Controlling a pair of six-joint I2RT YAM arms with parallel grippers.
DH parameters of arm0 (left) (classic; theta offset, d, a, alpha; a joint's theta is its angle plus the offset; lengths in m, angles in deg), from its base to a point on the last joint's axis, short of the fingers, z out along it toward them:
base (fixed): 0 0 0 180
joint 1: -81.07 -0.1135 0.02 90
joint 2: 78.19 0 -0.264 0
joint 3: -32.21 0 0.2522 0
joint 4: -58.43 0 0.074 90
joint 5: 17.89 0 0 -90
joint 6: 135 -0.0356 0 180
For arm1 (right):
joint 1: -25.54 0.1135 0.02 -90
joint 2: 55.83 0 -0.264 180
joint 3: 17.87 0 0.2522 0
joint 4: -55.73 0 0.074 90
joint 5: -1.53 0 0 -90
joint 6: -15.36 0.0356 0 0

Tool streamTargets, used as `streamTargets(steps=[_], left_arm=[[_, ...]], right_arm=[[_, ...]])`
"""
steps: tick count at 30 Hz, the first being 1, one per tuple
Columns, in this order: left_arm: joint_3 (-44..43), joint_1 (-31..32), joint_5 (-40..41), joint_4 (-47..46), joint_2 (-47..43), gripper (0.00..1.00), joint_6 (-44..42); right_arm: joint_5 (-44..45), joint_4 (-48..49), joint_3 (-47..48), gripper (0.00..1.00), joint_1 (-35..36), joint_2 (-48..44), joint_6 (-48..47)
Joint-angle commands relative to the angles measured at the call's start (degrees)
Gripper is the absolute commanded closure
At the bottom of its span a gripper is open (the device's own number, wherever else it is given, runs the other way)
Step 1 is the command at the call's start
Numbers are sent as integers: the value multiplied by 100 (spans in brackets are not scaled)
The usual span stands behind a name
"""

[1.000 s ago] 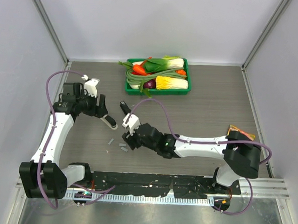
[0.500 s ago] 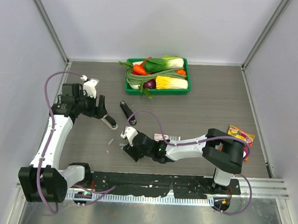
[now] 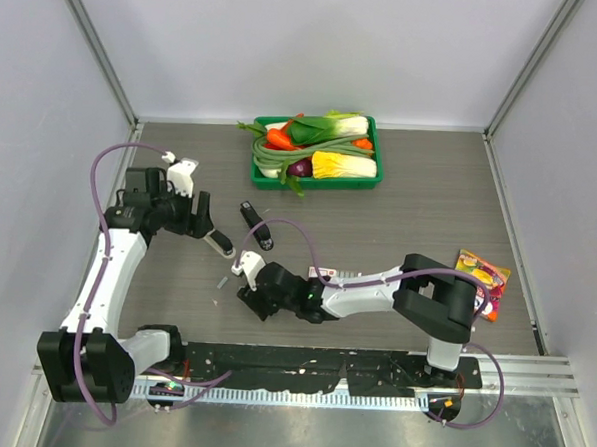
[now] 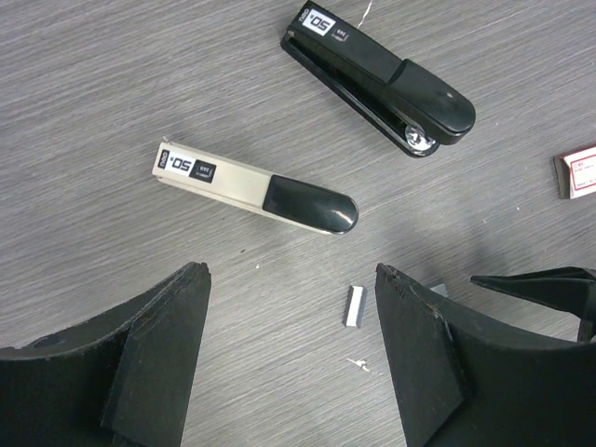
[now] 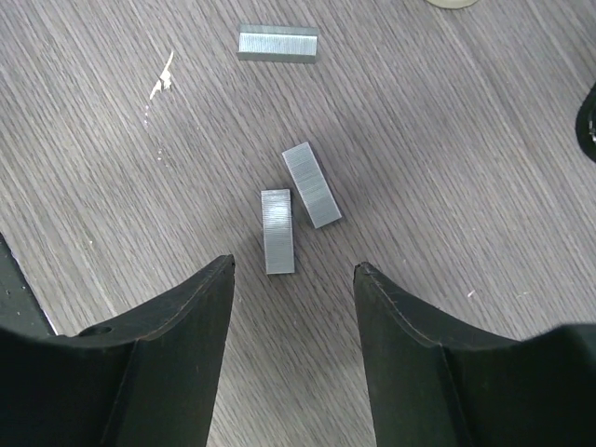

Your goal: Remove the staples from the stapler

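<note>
Your right fingers hang wide and empty over the loose staples on the surface, left fingers wide too, so closing askew could flick or snap a strip apart.

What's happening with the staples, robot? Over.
Left gripper open, empty. Right gripper open over loose staples. Nothing blocking.
</note>
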Motion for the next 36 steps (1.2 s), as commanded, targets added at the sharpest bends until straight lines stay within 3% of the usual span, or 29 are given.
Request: streamTargets(steps=[1,14,28,36], left_arm=[[92,-22,121,-22,-134,24,-133],[172,-22,209,-57,-257,24,-221],[102,-30,209,-75,-240,24,-212],[75,-22,244,-40,-292,24,-212]], right_arm=[[-78,155,247,43,50,118,118],[10,23,546,60,41,408,189],[343,-179,204,67,155,153,197],[713,-259,72,79,288,39,233]])
